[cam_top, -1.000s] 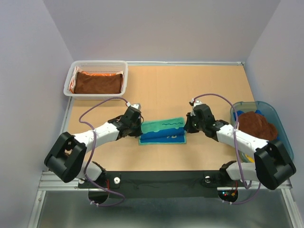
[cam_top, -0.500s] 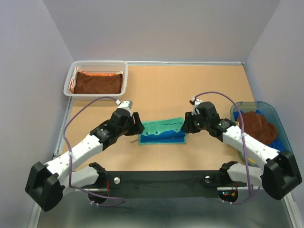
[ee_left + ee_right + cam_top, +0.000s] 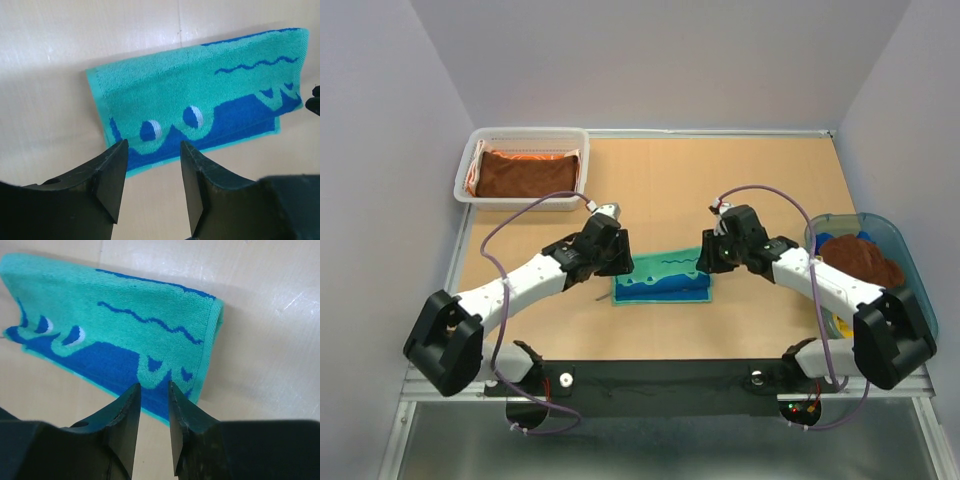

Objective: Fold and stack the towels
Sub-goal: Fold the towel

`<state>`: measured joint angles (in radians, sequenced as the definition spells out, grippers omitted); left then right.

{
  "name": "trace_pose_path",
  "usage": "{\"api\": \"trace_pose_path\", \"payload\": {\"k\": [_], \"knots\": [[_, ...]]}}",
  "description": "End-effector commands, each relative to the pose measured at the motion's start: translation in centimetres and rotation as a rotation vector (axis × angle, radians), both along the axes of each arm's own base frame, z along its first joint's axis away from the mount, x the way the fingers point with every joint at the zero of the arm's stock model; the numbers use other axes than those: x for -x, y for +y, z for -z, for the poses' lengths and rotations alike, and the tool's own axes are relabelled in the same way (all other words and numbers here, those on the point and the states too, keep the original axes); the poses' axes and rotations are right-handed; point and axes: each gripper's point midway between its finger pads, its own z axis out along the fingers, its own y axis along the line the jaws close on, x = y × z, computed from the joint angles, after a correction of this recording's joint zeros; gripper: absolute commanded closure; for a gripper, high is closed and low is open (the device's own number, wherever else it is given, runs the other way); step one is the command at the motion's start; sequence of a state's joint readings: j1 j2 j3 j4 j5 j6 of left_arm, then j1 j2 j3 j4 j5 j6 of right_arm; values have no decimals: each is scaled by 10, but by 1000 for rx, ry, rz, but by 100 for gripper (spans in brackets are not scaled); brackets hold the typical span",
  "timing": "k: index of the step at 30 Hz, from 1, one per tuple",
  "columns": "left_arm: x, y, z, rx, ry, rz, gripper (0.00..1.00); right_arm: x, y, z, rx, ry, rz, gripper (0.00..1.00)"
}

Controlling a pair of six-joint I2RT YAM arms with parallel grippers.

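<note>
We see a teal towel (image 3: 662, 276) with blue wave print lying folded into a long strip on the counter (image 3: 720, 180), near its middle and between the two arms. In the left wrist view the left fingers (image 3: 107, 175) hang above the strip's near edge close to its left end. They are half open, with nothing between them but the cloth (image 3: 200, 95) below. In the right wrist view the right fingers (image 3: 125, 420) sit over the near edge by the right end, parted only by a narrow gap and gripping nothing. The towel (image 3: 110, 330) lies flat beneath them. At the far left corner a white basket (image 3: 525, 133) holds a brown towel (image 3: 525, 175), which lies on top of an orange towel (image 3: 472, 172) peeking out at the side. At the right edge a blue-green tub (image 3: 895, 235) holds another brown cloth (image 3: 860, 262), bunched up, with a bit of blue showing beside it.
</note>
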<state>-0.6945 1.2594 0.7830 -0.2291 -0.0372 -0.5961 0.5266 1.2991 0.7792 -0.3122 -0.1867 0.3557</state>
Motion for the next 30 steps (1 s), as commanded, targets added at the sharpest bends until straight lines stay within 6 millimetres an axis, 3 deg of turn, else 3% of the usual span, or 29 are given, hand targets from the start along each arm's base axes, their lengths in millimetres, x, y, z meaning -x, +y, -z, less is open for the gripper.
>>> {"api": "trace_pose_path", "payload": {"k": [1,7,13,19,22,26,30], "knots": [[-16,-13,0,-37,-24,16,45,-19,10,-2,6,-43,28,66],[1,-13,34,-101,54,25,50,-3,11,27,42,34,15,66],[26,1,50,-91,101,-9,53,27,17,35,20,83,-13,67],[46,13,67,-68,142,-39,53,55,8,52,18,150,5,67],[49,16,70,-66,152,-53,53,54,6,42,-2,117,21,67],[46,20,50,-19,104,-104,48,38,0,10,-37,-6,94,63],[45,18,31,62,73,-146,43,24,-11,-10,-33,-90,172,56]]}}
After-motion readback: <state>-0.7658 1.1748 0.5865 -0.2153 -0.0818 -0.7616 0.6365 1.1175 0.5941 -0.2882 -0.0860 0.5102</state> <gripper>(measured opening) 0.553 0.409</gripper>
